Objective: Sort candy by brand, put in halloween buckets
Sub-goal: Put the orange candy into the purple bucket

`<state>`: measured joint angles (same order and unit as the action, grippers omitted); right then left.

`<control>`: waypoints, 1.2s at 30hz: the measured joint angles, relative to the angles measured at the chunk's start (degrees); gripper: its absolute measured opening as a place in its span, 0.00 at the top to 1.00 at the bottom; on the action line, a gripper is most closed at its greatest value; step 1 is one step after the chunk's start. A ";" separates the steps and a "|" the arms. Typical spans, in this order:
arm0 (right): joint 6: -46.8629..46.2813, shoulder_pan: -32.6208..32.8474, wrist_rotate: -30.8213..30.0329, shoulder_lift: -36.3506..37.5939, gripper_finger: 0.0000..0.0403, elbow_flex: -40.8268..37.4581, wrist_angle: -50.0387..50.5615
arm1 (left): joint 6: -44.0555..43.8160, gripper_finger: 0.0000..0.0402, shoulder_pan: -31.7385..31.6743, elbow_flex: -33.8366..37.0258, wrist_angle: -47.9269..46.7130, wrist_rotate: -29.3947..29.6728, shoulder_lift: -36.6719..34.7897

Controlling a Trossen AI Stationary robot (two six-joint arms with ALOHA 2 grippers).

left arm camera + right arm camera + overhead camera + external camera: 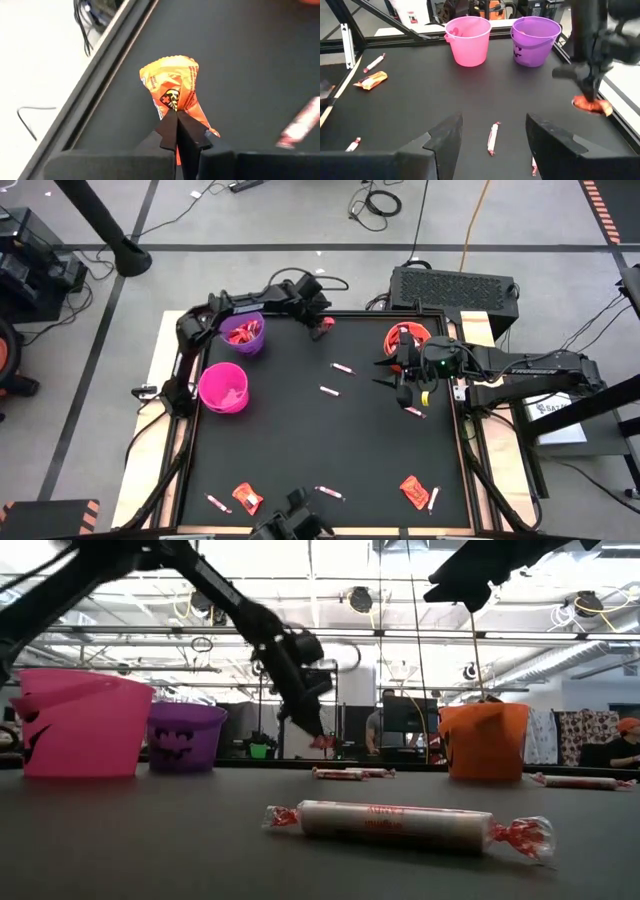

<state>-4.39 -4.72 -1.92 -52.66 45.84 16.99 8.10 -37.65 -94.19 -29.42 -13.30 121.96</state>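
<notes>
Clearly the sorting is under way but far from finished. Taking the purple bucket (244, 333) as the landmark and reading across the high view from the left: the pink bucket (223, 388) stands just in front of it and looks empty, while the purple one already holds some red packets. Just right of the purple bucket, by the tabletop's (300, 440) far edge, the left gripper (322, 326) is pinched shut on an orange-red packet (172, 95), which is lifted clear of the tabletop. Further right lie two pinkish sticks (343, 368), then the right gripper (403, 385), fingers spread wide and holding nothing, hovering over another stick beside the orange bucket (408, 337), whose contents the arm hides. Well away from the purple bucket, along the near edge, two orange packets (247, 498) and three more sticks await sorting.
</notes>
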 joint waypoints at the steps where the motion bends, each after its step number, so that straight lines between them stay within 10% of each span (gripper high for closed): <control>1: 0.28 -0.04 0.00 0.00 0.48 0.00 0.01 | 0.00 0.99 0.18 0.00 -0.85 0.00 -1.44; 11: 0.56 -0.04 0.11 -0.02 0.48 0.02 -0.06 | 1.38 1.00 2.26 -0.04 -14.09 1.82 -18.33; 22: -0.51 1.83 0.48 -3.64 0.48 0.04 -1.52 | -1.59 1.00 3.14 3.10 -35.37 17.33 -35.29; 36: -1.44 2.96 0.67 -7.96 0.48 0.04 -4.75 | -2.29 1.00 -3.80 21.06 -35.30 22.59 -41.56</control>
<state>-5.84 -1.76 -1.24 -60.63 45.89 12.25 5.81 -41.44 -73.13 -64.71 9.29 80.40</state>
